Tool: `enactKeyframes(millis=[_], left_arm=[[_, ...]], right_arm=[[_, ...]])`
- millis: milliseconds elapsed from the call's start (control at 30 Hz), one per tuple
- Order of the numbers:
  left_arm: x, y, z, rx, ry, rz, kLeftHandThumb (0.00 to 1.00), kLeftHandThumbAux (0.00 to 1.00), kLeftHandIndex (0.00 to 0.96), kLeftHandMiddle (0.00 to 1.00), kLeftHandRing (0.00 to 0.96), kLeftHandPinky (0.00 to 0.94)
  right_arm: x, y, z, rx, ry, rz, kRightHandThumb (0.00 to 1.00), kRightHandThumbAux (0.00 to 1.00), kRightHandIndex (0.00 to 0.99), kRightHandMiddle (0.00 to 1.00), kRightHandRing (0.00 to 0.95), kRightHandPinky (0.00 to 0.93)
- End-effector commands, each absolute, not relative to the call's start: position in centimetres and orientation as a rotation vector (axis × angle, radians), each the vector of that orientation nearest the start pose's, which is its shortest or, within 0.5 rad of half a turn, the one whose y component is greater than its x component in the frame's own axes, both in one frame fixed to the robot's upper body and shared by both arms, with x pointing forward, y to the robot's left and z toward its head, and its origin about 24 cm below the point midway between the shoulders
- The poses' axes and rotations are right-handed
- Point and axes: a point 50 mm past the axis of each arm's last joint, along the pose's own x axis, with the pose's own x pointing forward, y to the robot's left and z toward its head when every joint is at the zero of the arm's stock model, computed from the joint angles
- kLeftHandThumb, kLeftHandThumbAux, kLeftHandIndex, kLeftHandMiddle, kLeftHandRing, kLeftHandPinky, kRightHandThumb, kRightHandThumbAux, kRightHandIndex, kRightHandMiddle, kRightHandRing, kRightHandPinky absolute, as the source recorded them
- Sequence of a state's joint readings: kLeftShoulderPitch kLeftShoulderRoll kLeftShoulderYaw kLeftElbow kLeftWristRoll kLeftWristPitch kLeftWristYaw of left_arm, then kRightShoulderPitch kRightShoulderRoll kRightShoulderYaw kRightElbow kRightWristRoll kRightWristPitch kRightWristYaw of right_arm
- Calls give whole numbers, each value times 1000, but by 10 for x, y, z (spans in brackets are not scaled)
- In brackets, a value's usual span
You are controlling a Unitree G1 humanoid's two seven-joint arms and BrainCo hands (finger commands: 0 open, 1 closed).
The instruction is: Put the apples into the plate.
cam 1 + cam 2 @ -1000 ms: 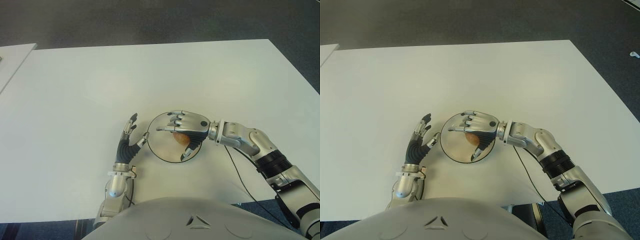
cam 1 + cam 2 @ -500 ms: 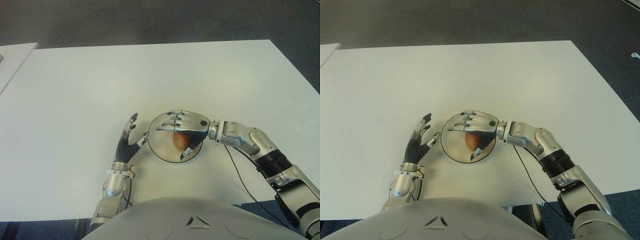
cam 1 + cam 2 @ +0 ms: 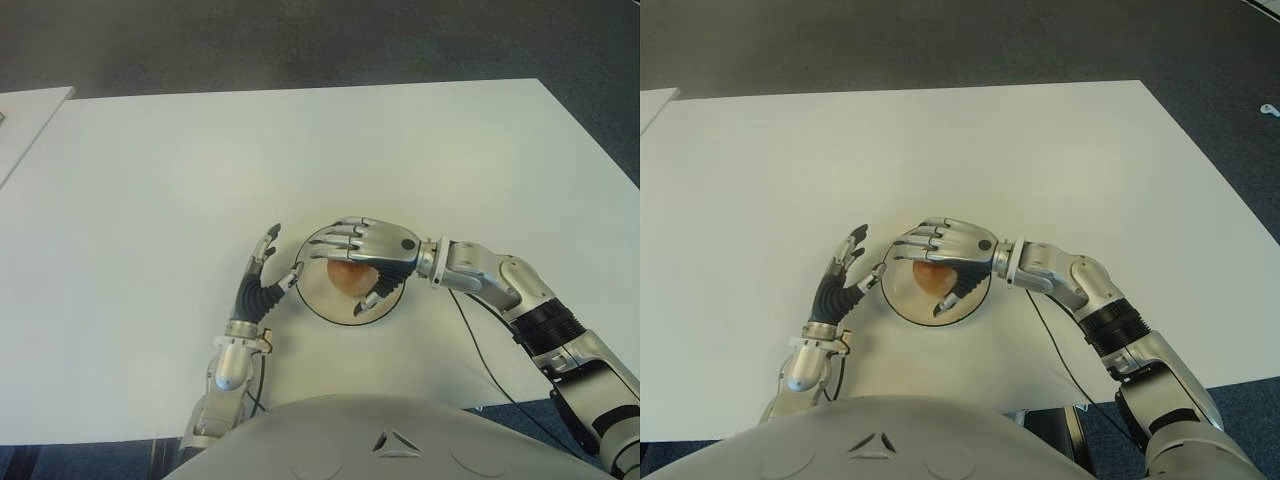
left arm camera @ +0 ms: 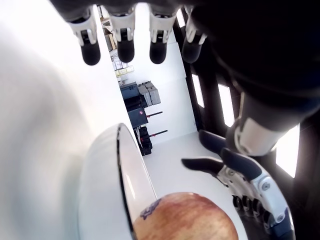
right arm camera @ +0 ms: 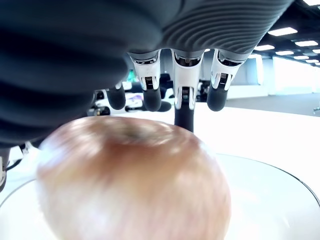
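A reddish-yellow apple [image 3: 350,280] sits inside the round white plate [image 3: 322,300] with a dark rim, near the table's front edge. My right hand [image 3: 342,270] hovers over the apple, palm down. Its fingers [image 5: 184,90] stretch straight out past the apple without gripping it, and the thumb hangs toward the plate's near side. My left hand [image 3: 282,254] stands open just left of the plate, thumb close to the rim. The left wrist view shows the apple [image 4: 187,220] inside the plate's rim [image 4: 102,185].
The white table [image 3: 300,150] stretches far ahead and to both sides. Its right edge and the dark floor [image 3: 600,60] lie beyond my right arm. A second white surface [image 3: 25,110] shows at the far left. A thin black cable [image 3: 470,340] runs beside my right forearm.
My left hand has shifted slightly right, closer to the plate's rim. The right hand's fingers have spread out over the apple, which now shows a little farther left under the palm.
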State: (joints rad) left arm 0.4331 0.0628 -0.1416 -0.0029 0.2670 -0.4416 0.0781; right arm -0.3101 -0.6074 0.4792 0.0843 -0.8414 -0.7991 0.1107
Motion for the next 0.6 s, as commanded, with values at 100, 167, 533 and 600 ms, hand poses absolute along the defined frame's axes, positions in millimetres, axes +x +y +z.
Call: enactKeyframes(millis=[100, 167, 533, 600], left_arm=[[152, 139, -3, 288, -2, -103, 0, 548, 0, 0, 0, 0], [153, 139, -3, 290, 1, -105, 0, 543, 0, 0, 0, 0], [153, 139, -3, 285, 3, -104, 0, 549, 0, 0, 0, 0], [154, 139, -3, 285, -1, -102, 0, 553, 0, 0, 0, 0]], right_arm=[[235, -104, 73, -1303, -797, 1048, 24, 324, 0, 0, 0, 0], [235, -104, 73, -1297, -796, 1046, 23, 316, 0, 0, 0, 0], [235, -105, 71, -1265, -784, 1036, 35, 286, 0, 0, 0, 0], [235, -104, 71, -1261, -784, 1035, 37, 284, 0, 0, 0, 0]])
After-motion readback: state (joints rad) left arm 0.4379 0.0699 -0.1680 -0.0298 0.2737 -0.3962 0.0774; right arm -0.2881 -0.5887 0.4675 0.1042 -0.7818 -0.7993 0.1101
